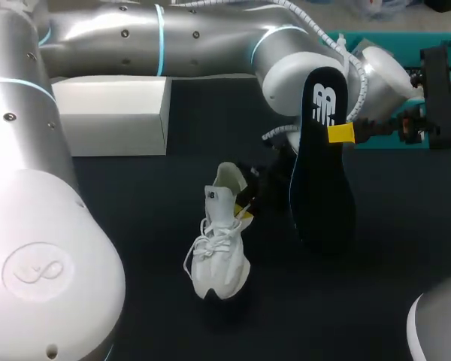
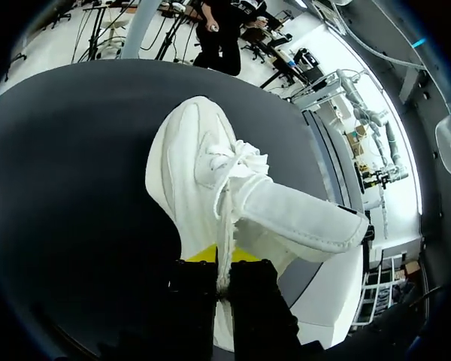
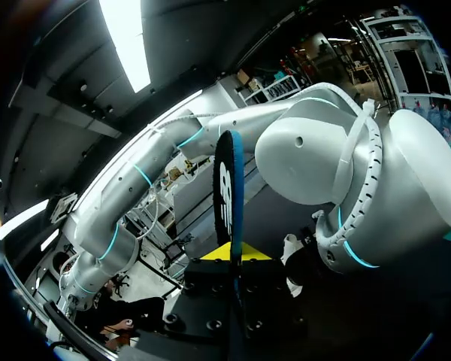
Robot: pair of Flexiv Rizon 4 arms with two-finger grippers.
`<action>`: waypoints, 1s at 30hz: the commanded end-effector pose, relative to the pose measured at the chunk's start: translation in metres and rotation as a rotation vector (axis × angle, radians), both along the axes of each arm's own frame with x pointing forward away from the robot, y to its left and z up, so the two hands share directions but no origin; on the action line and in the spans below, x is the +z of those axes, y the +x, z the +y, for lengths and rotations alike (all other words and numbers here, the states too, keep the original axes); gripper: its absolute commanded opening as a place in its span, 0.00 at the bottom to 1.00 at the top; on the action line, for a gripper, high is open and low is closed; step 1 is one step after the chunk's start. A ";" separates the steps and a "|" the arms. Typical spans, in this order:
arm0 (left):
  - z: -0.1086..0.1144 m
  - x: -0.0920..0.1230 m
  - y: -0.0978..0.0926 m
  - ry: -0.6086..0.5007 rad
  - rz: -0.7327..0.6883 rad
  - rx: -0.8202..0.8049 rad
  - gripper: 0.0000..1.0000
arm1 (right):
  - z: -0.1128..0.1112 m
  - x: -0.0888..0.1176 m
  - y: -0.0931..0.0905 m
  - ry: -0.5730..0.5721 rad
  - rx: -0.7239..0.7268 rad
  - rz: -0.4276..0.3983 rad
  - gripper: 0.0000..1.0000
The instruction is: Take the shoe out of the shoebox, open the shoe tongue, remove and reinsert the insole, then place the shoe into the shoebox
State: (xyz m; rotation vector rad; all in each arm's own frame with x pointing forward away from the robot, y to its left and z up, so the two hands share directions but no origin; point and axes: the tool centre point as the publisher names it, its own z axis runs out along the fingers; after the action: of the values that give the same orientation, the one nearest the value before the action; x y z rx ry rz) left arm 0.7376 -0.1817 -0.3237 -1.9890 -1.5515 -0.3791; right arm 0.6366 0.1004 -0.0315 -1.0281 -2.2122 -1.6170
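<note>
A matt black table (image 1: 135,226) carries the whole arrangement. A white rectangular cardboard shoebox (image 1: 113,113) lies at its far left, well apart from the white lace-up sneaker (image 1: 222,252) (image 2: 203,173), which stands upright on its sole near the middle of the table.

Writing: the black foam insole (image 1: 323,188) (image 3: 227,188) bears a large white logo (image 1: 323,105) near its upper end. The sneaker carries a small dark tag on its tongue, by the opening, with print too small to make out.

Fingers: our left gripper (image 1: 244,210) (image 2: 222,259), on the arm that crosses behind the sneaker from the left, has its two fingers almost together. They pinch the thin edge of the sneaker's opening from both sides. The long white tongue (image 2: 301,218) sticks up and back from the laces.

Our right gripper (image 1: 340,133) (image 3: 233,256) enters from the right, and its fingers are nearly closed on the insole. They clamp its two flat faces below the logo. The insole is held on end just to the right of the sneaker. We cannot tell whether its lower end touches the table.
</note>
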 end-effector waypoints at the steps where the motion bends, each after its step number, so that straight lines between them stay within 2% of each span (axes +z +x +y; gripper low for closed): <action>1: -0.002 -0.003 0.002 0.000 -0.005 0.018 0.00 | 0.001 -0.002 0.000 0.002 -0.001 -0.001 0.00; 8: -0.002 -0.008 0.005 -0.008 -0.017 0.047 0.00 | 0.001 -0.002 0.000 0.002 -0.001 -0.001 0.00; 14: -0.008 -0.020 0.008 0.028 -0.005 0.057 0.00 | 0.001 -0.002 0.000 0.002 -0.001 -0.001 0.00; 26: -0.018 -0.040 0.007 -0.062 0.041 0.064 0.00 | 0.001 -0.002 0.000 0.002 -0.001 -0.001 0.00; 27: -0.019 -0.041 0.006 -0.073 0.054 0.055 0.02 | 0.001 -0.002 0.000 0.002 -0.001 -0.001 0.00; 28: -0.019 -0.041 0.006 -0.090 0.057 0.055 0.40 | 0.001 -0.002 0.000 0.002 -0.001 -0.001 0.00; 29: -0.020 -0.041 0.005 -0.103 0.064 0.049 1.00 | 0.001 -0.002 0.000 0.002 -0.001 -0.001 0.00; 30: -0.020 -0.040 0.004 -0.128 0.068 0.033 1.00 | 0.001 -0.002 0.000 0.002 -0.001 -0.001 0.00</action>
State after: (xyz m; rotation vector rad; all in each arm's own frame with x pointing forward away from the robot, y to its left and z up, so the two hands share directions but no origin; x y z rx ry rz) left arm 0.7425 -0.2100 -0.3667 -2.0071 -1.5929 -0.2258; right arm 0.6366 0.1004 -0.0315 -1.0281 -2.2121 -1.6170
